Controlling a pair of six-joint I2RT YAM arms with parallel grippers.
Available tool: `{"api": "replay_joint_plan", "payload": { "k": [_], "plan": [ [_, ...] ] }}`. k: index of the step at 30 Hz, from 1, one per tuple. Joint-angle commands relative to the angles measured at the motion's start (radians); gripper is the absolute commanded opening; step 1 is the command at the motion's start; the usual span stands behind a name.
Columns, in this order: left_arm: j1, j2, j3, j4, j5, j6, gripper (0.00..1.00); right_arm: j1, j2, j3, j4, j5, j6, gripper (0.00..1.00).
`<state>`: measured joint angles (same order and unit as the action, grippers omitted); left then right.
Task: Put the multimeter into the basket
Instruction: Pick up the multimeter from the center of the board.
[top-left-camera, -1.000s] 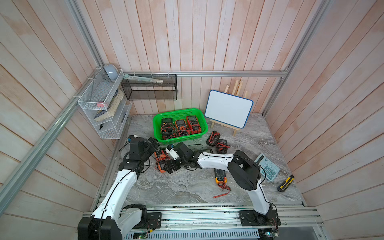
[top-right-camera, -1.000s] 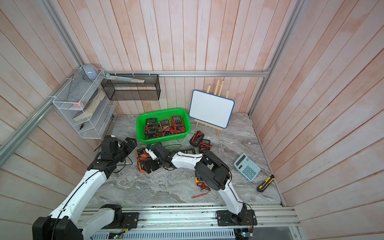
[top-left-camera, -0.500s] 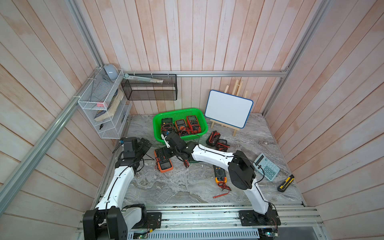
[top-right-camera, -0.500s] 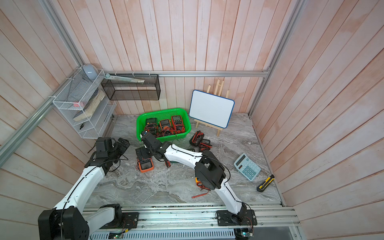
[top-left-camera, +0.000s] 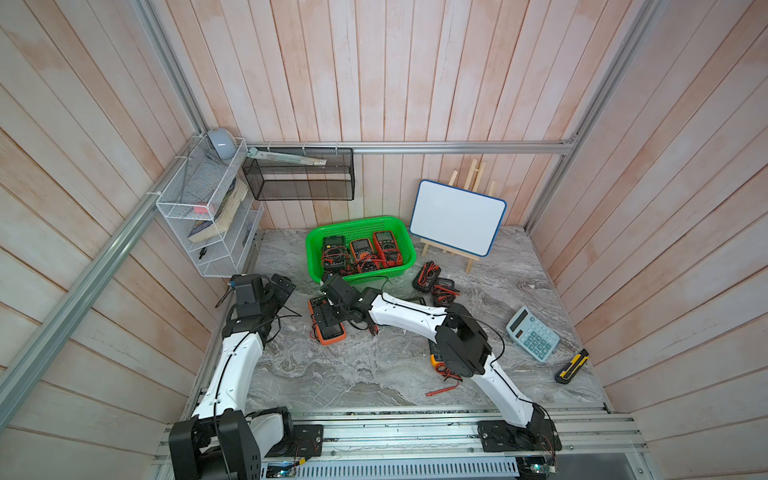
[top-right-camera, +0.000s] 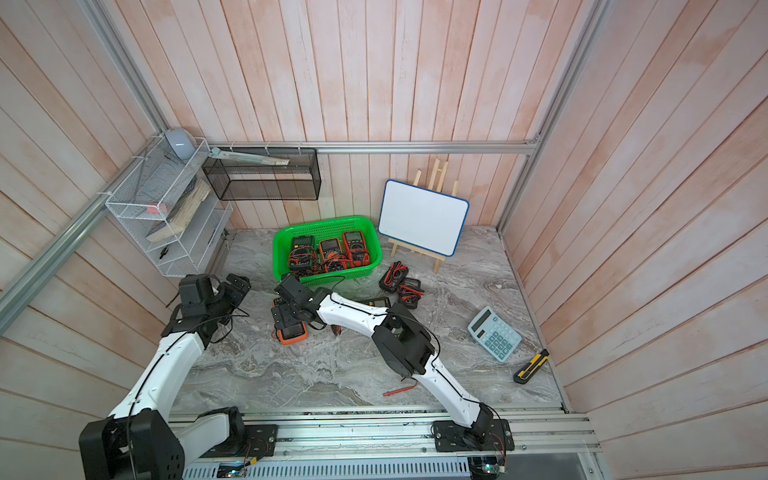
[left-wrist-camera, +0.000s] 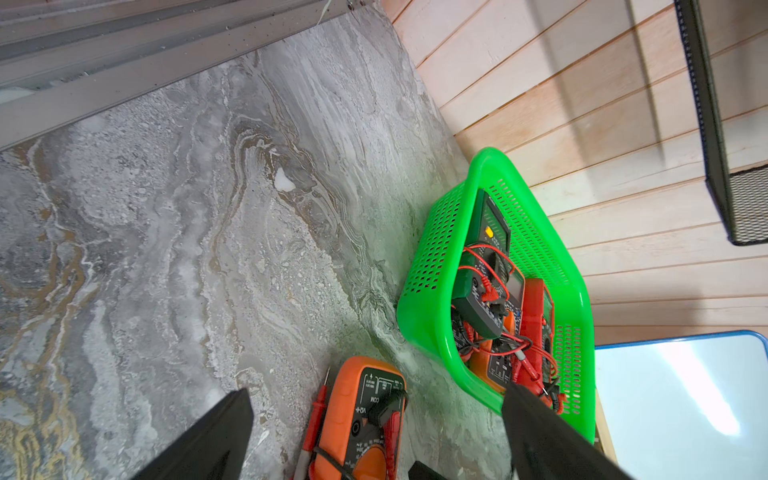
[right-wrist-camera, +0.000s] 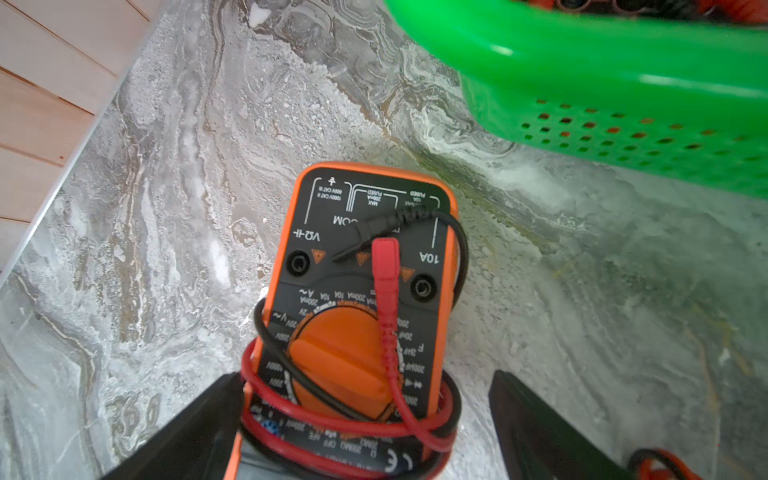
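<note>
Three meters (top-left-camera: 360, 254) lay side by side in the basket (top-left-camera: 360, 225), which sat on the table (top-left-camera: 357, 374) near the back wall. The multimeter (right-wrist-camera: 365, 249) I was after, the orange one, lay flat on the table outside it, just short of the near rim, with the basket toward 1 o'clock from it in both top views. Its red and black leads (right-wrist-camera: 345, 419) were wound around the body, and the red plug lay across the dial. I had the right tool (right-wrist-camera: 365, 380) low over the meter at about the dial, jaws spread wide and straddling it. In the right wrist view one finger stood right against the orange edge, though I could not tell whether it touched, and the other stood clear on the far side. Nothing was gripped. The left tool (top-left-camera: 284, 287) hung at about 10 o'clock from the meter, also wide open and empty. I judged this to be the grasp step, with the grip not yet made. The next move, as I saw it, called for centring the jaws across the narrow width of the body. They should then close on case and leads together so no loop trailed, and lift high enough to clear the green rim before carrying toward 1 o'clock.
</note>
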<state>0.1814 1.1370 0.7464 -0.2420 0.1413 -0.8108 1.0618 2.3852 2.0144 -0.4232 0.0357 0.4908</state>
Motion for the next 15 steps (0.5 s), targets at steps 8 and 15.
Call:
{"api": "replay_joint_plan", "payload": {
  "k": [8, 15],
  "plan": [
    [0.013, 0.017, 0.007, 0.045, 0.048, 0.024, 1.0, 0.028, -0.039, -0.045, -0.014, 0.009, 0.022, 0.98],
    [0.015, 0.021, -0.002, 0.057, 0.057, 0.024, 1.0, 0.041, -0.086, -0.112, 0.01, 0.013, 0.038, 0.98]
  ]
}}
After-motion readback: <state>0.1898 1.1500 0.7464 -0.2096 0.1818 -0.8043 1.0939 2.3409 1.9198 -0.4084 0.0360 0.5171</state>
